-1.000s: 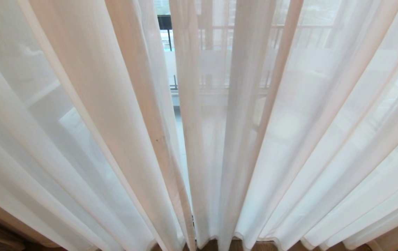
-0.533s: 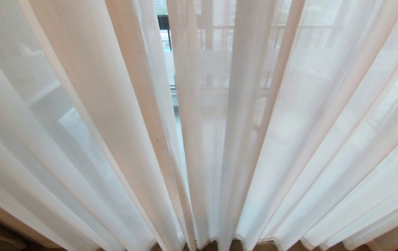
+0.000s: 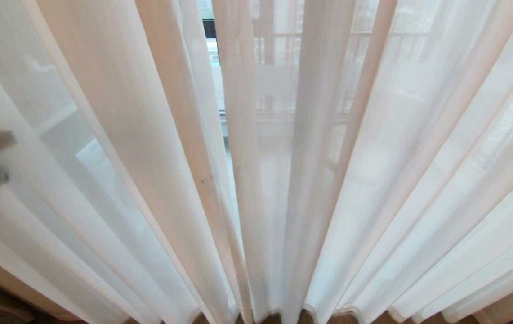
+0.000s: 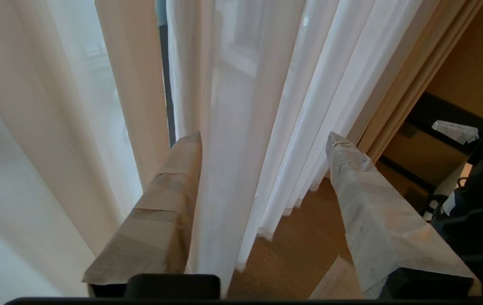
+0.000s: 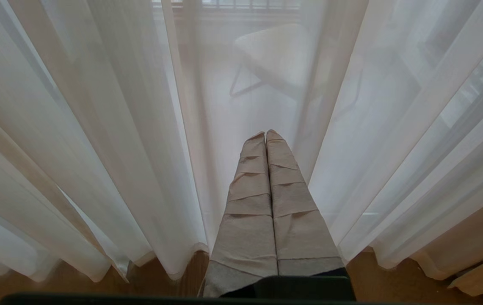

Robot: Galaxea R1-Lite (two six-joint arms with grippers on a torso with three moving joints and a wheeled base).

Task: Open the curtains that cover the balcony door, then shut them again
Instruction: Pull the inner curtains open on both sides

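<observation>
The curtains (image 3: 157,135), white see-through sheers, hang shut across the whole head view with a narrow gap (image 3: 218,67) near the middle. The balcony door is veiled behind them; a bright strip of the balcony shows in that gap, with a short dark piece near the top. My left gripper (image 3: 9,157) enters blurred at the far left edge. In its wrist view the left gripper (image 4: 265,137) is open, and a sheer fold (image 4: 224,169) hangs between its taped fingers (image 4: 165,203). The thick beige drape (image 4: 419,72) hangs beyond them. My right gripper (image 5: 265,133) is shut, low in front of the sheers, holding nothing.
Wooden floor (image 4: 304,245) runs under the hems. Dark furniture and a chair (image 4: 478,203) stand in the room beside the beige drape. Through the sheers a white chair (image 5: 275,55) and a balcony railing (image 3: 328,33) show faintly.
My left gripper has risen into the head view at the far left edge, where earlier no arm showed. The curtains hang much as before.
</observation>
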